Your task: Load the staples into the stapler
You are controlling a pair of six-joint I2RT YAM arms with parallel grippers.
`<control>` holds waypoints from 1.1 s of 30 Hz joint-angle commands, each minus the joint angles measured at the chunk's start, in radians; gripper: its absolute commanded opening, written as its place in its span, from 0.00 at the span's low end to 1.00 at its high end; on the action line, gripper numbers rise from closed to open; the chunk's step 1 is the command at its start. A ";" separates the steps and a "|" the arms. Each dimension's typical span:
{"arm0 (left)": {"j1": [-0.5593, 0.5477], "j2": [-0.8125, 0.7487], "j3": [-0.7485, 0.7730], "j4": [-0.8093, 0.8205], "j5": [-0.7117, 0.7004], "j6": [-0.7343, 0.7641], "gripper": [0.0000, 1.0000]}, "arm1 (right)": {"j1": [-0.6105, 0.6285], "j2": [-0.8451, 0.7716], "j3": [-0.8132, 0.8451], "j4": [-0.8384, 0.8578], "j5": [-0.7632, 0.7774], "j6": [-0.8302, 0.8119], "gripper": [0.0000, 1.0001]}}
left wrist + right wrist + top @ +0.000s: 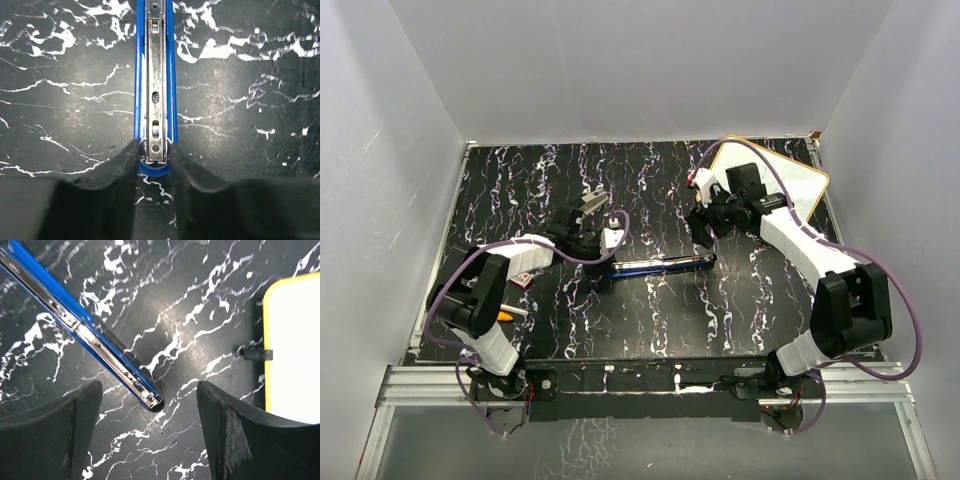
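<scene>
Opened flat, chrome rail uppermost, the blue stapler (662,264) lies mid-table as I pinch one end across its narrow sides with the left gripper (155,146). The right gripper (148,390) hangs spread wide and empty over the stapler's other tip. The small red staple box (523,279) sits well to the stapler's left. I judge the stapler stiff, glossy and apt to skid, and the box light, crushable and best taken by its sides.

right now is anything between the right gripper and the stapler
Nothing visible. The right gripper hangs open over the stapler, whose free end lies on bare table between the fingers; the left gripper clamps the other end.
</scene>
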 commanded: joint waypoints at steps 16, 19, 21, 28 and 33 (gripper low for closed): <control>0.190 -0.072 0.155 0.022 -0.429 -0.515 0.86 | 0.003 -0.178 0.016 0.009 -0.136 0.057 0.82; 0.259 -0.006 0.174 0.072 -0.449 -0.598 0.82 | 0.002 -0.195 0.007 0.011 -0.135 0.059 0.82; 0.283 0.031 0.181 0.113 -0.454 -0.613 0.79 | 0.003 -0.203 0.000 0.012 -0.137 0.059 0.82; 0.293 0.126 0.171 0.278 -0.387 -0.559 0.70 | 0.002 -0.224 -0.031 0.016 -0.134 0.058 0.82; 0.303 0.158 0.151 0.394 -0.342 -0.531 0.60 | 0.002 -0.228 -0.047 0.016 -0.137 0.056 0.83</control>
